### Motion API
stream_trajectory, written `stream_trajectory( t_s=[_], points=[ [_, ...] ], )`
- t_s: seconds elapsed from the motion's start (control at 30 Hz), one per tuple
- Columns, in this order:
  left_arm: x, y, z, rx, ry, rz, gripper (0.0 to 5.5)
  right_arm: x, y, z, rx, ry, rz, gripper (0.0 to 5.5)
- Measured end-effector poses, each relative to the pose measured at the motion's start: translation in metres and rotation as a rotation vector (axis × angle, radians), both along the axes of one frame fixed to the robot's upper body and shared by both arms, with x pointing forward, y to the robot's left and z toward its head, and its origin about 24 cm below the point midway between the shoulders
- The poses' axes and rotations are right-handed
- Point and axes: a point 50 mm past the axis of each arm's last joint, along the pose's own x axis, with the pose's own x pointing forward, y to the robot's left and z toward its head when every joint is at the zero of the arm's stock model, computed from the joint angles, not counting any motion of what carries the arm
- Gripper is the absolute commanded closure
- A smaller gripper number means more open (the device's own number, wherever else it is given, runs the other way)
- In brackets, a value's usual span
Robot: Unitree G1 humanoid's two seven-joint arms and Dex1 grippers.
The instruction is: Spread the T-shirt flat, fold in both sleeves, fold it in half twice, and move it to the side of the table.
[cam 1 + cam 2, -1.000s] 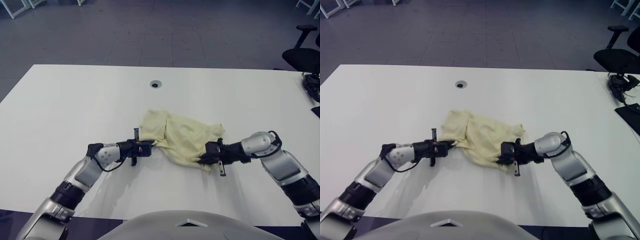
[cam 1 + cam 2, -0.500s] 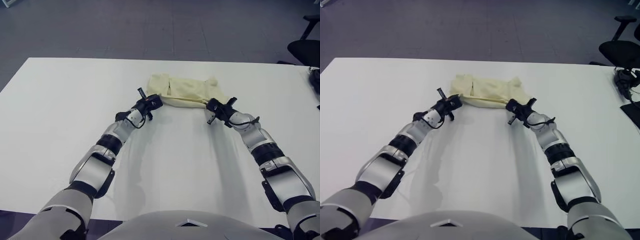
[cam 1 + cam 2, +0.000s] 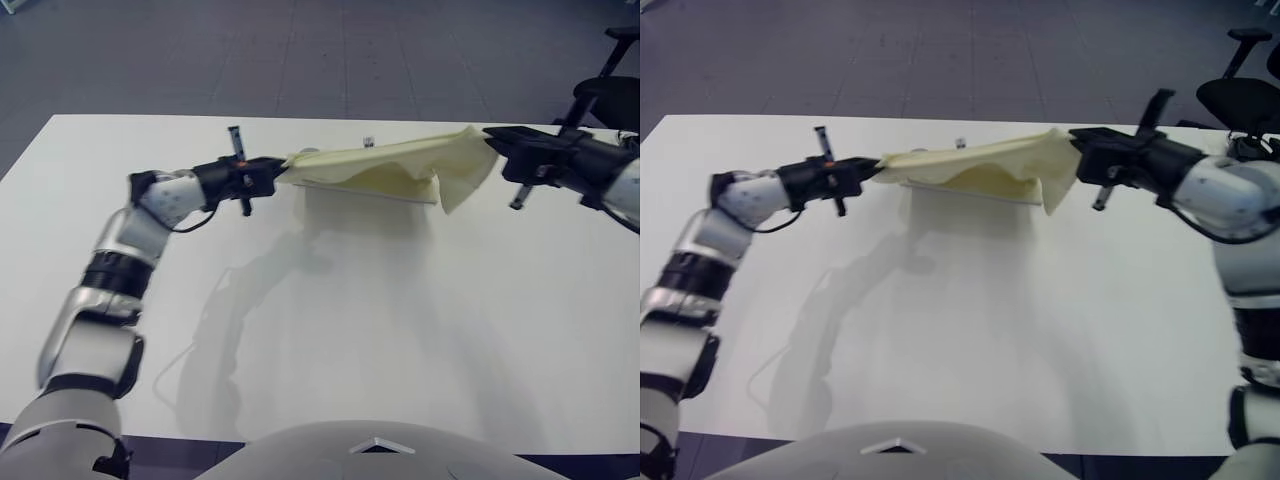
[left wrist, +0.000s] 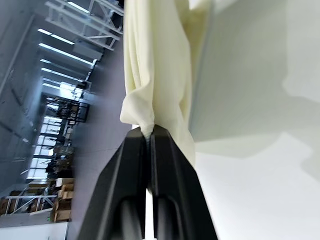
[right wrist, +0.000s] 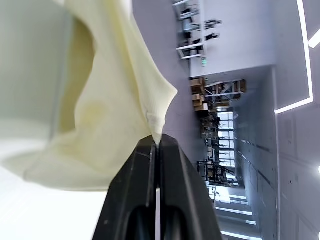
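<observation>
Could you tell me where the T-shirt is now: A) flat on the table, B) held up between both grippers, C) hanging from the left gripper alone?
B: the left gripper and right gripper each pinch an end of the T-shirt, stretched above the table with its shadow below.

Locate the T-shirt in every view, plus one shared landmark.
Left eye view: T-shirt upper centre, stretched between left claw and right claw.
Right eye view: T-shirt upper centre.
Left wrist view: T-shirt pinched in left claw.
Right wrist view: T-shirt pinched in right claw.
Landmark: white table.
</observation>
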Motion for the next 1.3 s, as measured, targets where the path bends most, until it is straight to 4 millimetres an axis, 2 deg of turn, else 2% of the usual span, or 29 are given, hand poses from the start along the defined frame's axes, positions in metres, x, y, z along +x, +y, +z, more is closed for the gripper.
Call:
stream_trajectory(
  t_s=[0.07,0.17,0.27,0.33,0.43,0.6,0.83,0.93,1.13,1.3],
  points=[
    [-0.030,0.010,-0.003,0.050,0.089,-0.073,5.50,-0.022,0.005,-0.012,-0.046,0.109,0.057,5.49],
    [-0.083,0.022,-0.021,0.148,0.313,-0.158,5.50,-0.066,0.017,-0.047,-0.102,0.379,0.141,5.49],
    [-0.137,0.021,-0.045,0.264,0.552,-0.239,5.50,-0.116,0.029,-0.080,-0.135,0.656,0.192,5.49],
    [-0.156,0.015,-0.058,0.344,0.623,-0.264,5.50,-0.131,0.034,-0.097,-0.176,0.747,0.205,5.49],
    [-0.161,0.009,-0.070,0.409,0.621,-0.250,5.50,-0.138,0.040,-0.117,-0.241,0.781,0.220,5.49],
    [-0.163,-0.003,-0.073,0.429,0.578,-0.289,5.50,-0.151,0.044,-0.134,-0.287,0.834,0.222,5.49],
    [-0.166,-0.008,-0.075,0.406,0.578,-0.279,5.50,-0.156,0.041,-0.139,-0.289,0.861,0.197,5.49],
    [-0.174,-0.011,-0.076,0.352,0.655,-0.289,5.50,-0.160,0.042,-0.138,-0.253,0.901,0.189,4.97],
    [-0.183,-0.013,-0.072,0.216,0.805,-0.312,4.33,-0.160,0.040,-0.126,-0.126,0.997,0.160,3.91],
    [-0.174,-0.014,-0.052,0.031,0.872,-0.325,3.42,-0.150,0.037,-0.098,0.051,0.992,0.152,3.04]
  ],
)
